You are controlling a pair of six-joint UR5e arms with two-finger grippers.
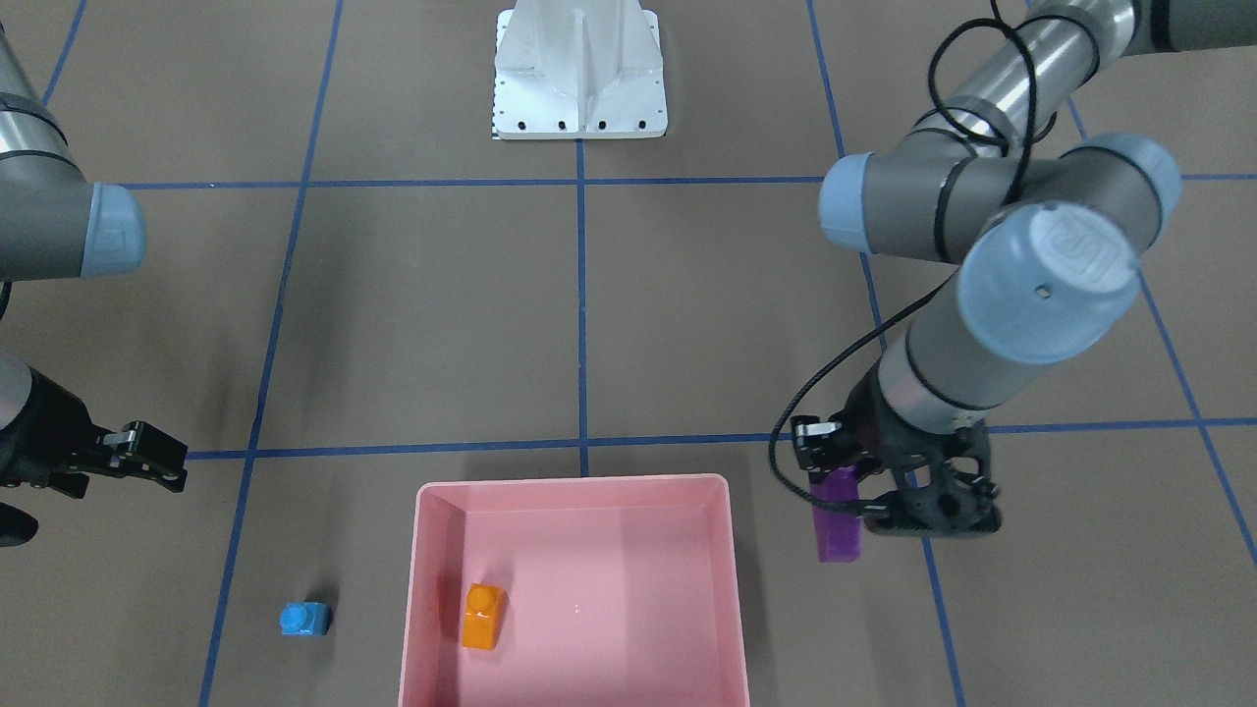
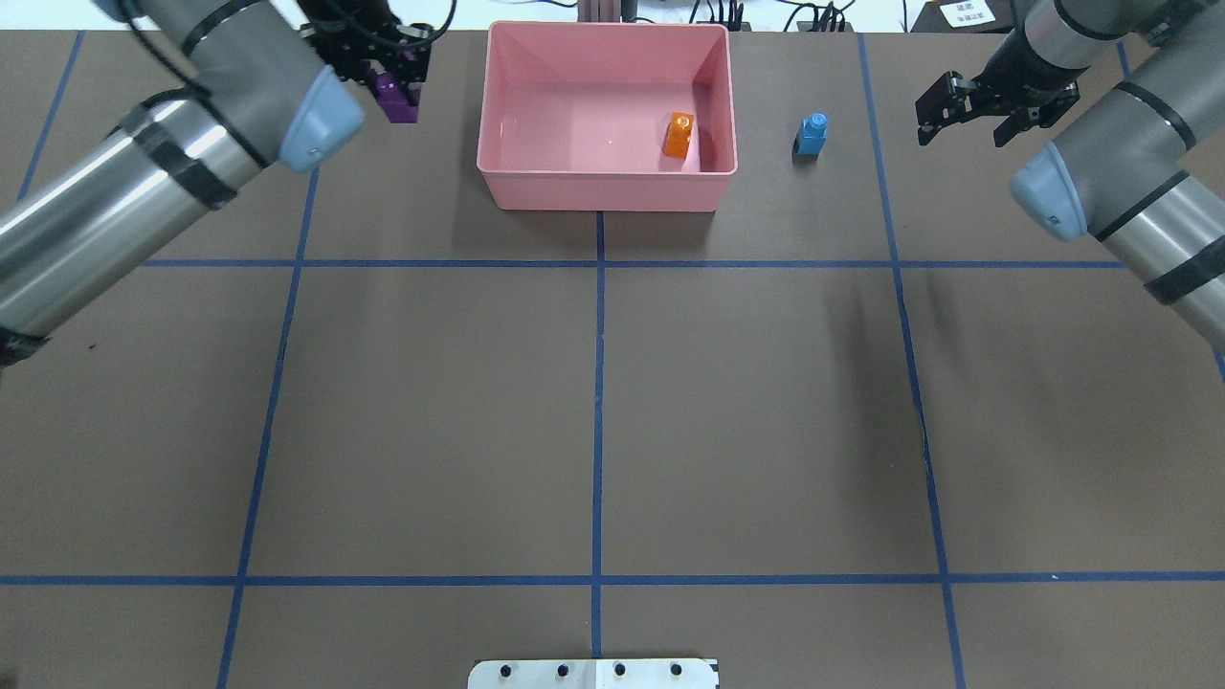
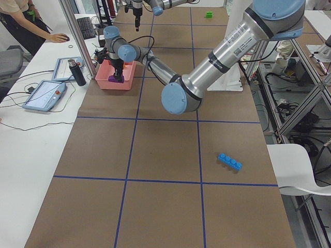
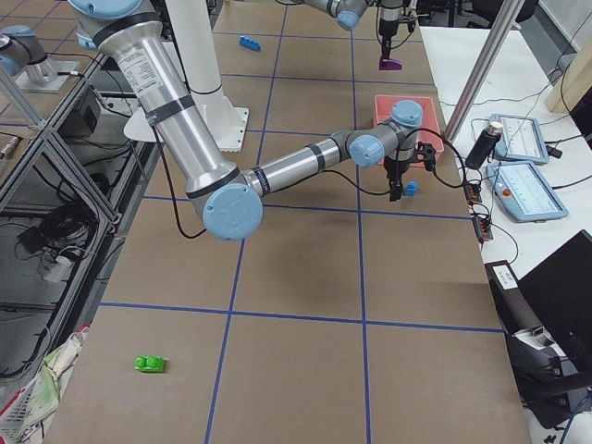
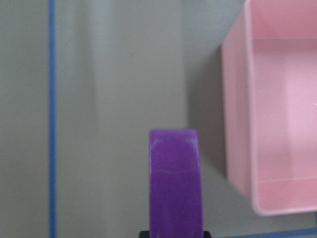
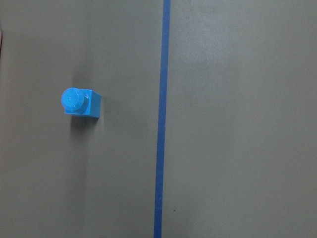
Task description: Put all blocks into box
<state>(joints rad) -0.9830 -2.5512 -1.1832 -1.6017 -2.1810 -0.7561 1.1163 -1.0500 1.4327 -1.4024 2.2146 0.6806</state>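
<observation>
Purple, glossy, long: purple block (image 1: pixel 841 530) clamped by one end in the left claw (image 1: pixel 847 489), hanging just beside the pink box (image 1: pixel 574 481), outside its wall, not yet over the opening. Well clear of the counter (image 1: pixel 442 324). Already inside: orange block (image 1: pixel 483 616), lying near one side wall. Out on the box's other side: tiny blue block (image 1: pixel 304 619), alone on the counter. Right claw (image 1: pixel 147 457) near it, fingers apart, holding nothing. Far down the counter, long blue block (image 3: pixel 229 161) and green block (image 4: pixel 150 364), both well apart from the box.

Danger from here, by judgement: could clip the rim on the crossing, given too low a carry and so much brick dangling below the grip. Could swivel between the pads too, being slick plastic pinched at one end only. Could drop outside the wall on too early a release. Later, likely trouble with the tiny blue one: small, smooth, easy to knock aside with an off-centre pinch.

Hard shiny moulded bricks, round studs on top. Smooth pink plastic box, rounded corners, thin rim. Dull brown counter, crossed by blue tape lines (image 1: pixel 581 295).
</observation>
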